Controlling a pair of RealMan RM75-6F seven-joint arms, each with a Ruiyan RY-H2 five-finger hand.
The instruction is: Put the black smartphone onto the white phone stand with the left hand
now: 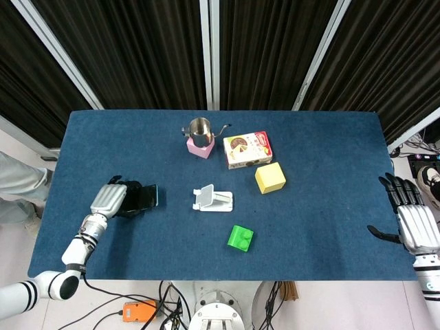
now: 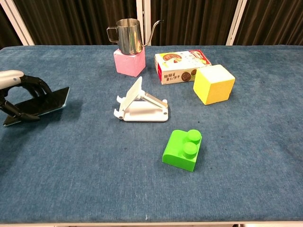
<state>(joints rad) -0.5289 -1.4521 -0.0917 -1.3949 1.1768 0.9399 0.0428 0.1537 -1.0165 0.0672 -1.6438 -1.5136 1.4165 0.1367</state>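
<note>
Your dark blue cloth-covered surface (image 1: 330, 158) sits in front of black pleated curtains (image 1: 137, 48) with white frame posts. Your left hand (image 1: 110, 199) grips the black smartphone (image 2: 40, 103) near the left edge, well apart from the white folding phone stand (image 2: 140, 104) at the centre. The chest view shows the phone tilted, its right end raised off the cloth. Only the head view shows your right hand (image 1: 411, 220) – fingers spread, holding nothing, at the surface's right edge.
</note>
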